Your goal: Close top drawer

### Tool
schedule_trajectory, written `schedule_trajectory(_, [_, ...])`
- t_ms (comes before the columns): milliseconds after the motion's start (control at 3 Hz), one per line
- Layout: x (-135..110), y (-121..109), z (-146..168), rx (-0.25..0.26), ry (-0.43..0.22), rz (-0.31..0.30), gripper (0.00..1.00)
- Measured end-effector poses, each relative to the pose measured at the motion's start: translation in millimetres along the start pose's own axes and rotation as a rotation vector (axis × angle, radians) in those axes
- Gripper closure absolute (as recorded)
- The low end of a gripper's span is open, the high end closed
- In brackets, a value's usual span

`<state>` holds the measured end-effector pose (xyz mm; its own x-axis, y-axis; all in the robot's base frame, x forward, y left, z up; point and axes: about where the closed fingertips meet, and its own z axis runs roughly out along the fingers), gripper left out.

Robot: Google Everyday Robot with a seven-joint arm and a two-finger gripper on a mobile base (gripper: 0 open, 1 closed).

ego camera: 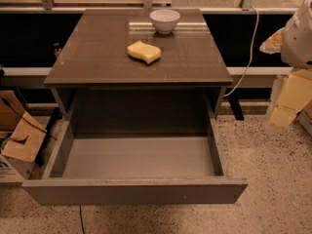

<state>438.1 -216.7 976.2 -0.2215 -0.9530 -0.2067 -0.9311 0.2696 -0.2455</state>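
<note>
Nearest me, the top drawer (136,191) is pulled all the way out, its plain grey front low in view and its pale floor bare, so by my reckoning the closing has not begun. My pincer (285,106) hangs off to the right, higher than the drawer and well apart from it, touching nothing. It is half cut off by the frame and smeared, but it stands wide open and carries nothing. The next move, as I judge it, is to swing in front of that flat front and push straight back. Anything below the drawer is hidden by it. A cardboard box (22,140) sits left on the floor. Farther back, on the cabinet top (97,52), lie a yellow sponge (144,51) and, beyond it, a white bowl (165,20).
</note>
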Motion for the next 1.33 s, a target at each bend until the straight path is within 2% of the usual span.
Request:
schedule_trajectory(333, [0.0, 0.0, -0.1, 0.000, 0.000, 0.000, 0.00])
schedule_trajectory(667, [0.5, 0.8, 4.1, 0.002, -0.013, -0.003, 0.27])
schedule_trajectory(1000, [-2.7, 12.6, 19.4, -0.044, -0.087, -0.002, 0.50])
schedule_trajectory(1333, [-10.4, 36.8, 43.8, -0.087, -0.186, 0.006, 0.73])
